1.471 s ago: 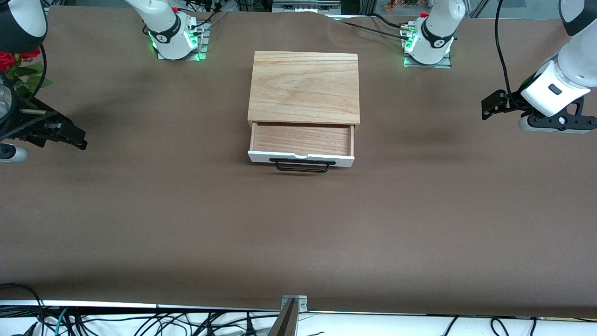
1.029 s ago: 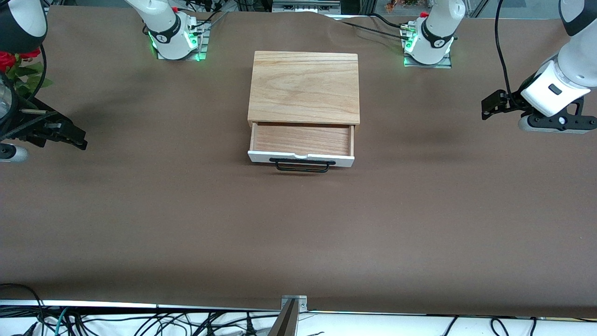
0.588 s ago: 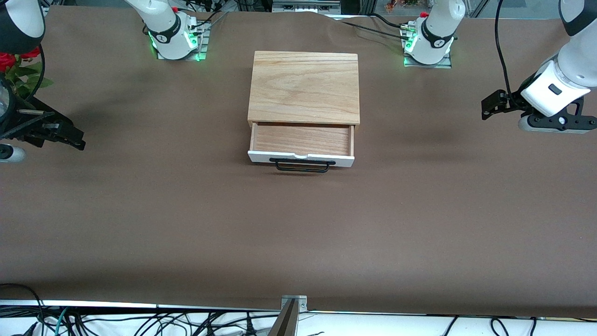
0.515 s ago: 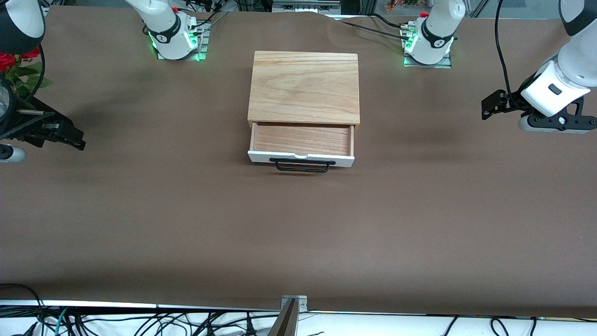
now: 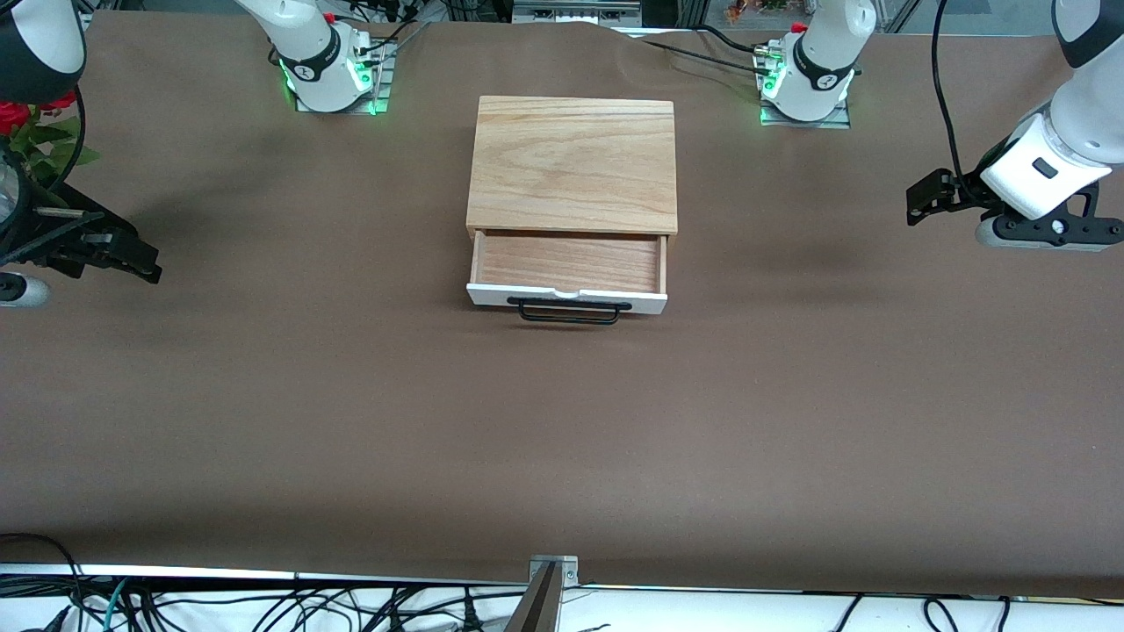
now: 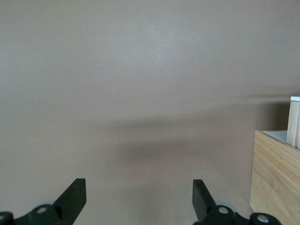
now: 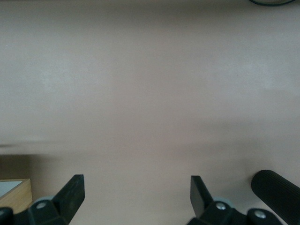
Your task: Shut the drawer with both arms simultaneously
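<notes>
- The left gripper [image 6: 138,199] has its fingers spread wide with nothing between them; it hangs over bare table [image 5: 790,395], well apart from the drawer [image 5: 567,268], toward the left arm's end.
- The right gripper [image 7: 136,197] is likewise spread and empty, over the table well apart from the drawer, toward the right arm's end.
- The drawer stands pulled out of the oak box [image 5: 572,164] at mid-table, its white front panel and black handle [image 5: 569,312] on the side nearer the front camera.
- By my reading, the step in hand is the approach: neither arm touches the drawer yet.
- Next, both grippers need to come in to the white panel, one at each end, and push evenly toward the box so the tray slides straight.
</notes>
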Motion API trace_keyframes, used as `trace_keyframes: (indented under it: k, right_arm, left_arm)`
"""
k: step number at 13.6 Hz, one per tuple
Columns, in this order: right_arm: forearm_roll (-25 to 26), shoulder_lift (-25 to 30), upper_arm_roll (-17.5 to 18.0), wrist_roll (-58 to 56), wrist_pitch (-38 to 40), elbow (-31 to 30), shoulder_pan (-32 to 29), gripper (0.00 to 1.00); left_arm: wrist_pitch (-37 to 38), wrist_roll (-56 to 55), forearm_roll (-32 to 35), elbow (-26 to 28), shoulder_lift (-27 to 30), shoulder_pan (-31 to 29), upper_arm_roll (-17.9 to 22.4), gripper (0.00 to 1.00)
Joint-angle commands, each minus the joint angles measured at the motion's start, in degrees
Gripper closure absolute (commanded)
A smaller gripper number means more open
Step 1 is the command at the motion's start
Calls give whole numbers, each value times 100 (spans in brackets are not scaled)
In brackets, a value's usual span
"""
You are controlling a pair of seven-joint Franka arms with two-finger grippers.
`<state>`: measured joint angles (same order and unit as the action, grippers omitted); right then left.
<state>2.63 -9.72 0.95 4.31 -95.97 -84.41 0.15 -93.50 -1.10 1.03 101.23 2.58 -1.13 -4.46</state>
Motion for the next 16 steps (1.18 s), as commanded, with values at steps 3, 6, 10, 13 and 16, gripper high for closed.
trace_keyframes:
  k: [3,6,10,13,16]
  right_arm:
    - [-87,-65,46,-80,17,145,-77,0]
    - [-78,-65,55,-80,17,145,-68,0]
    - [-78,-65,63,-71,8,145,-59,0]
    - [-87,-65,63,-71,8,145,-59,0]
    - [-78,-65,63,-45,8,145,-59,0]
  left_arm:
    - [122,84,-147,-139,-29,25,41,0]
    - [122,84,-147,-139,-29,25,41,0]
    - [122,75,-147,-139,-38,77,41,0]
    - [87,14,-672,-139,-170,60,41,0]
    - [-18,14,-718,-139,-319,121,24,0]
